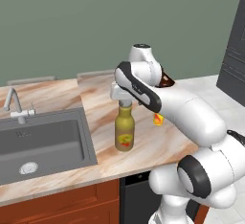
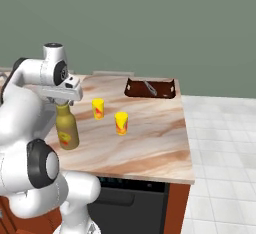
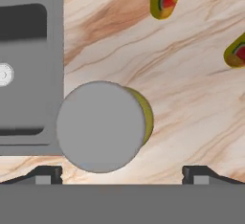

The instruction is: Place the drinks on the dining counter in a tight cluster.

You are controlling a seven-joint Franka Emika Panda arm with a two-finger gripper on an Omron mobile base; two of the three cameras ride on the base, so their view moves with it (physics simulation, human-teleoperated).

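Directly above the olive-yellow bottle (image 1: 124, 131) hung the hand (image 3: 122, 173), its fingers spread wide and holding nothing; in the hand view the grey cap (image 3: 100, 126) sat between and just ahead of the two fingertips (image 3: 48, 174). The bottle stood upright on the dining counter (image 1: 103, 101), just beside the sink (image 1: 40, 144). Whether the hand was about to grasp or had just let go could not be told. For a grasp, a sound approach would be to descend straight, centre the fingers on the neck below the cap, and close gently so the bottle stayed vertical. Two small yellow cups (image 2: 98, 108) stood apart farther along; their contents were hidden. A dark tray (image 2: 150, 88) held a slim utensil. The sink basin looked dry.
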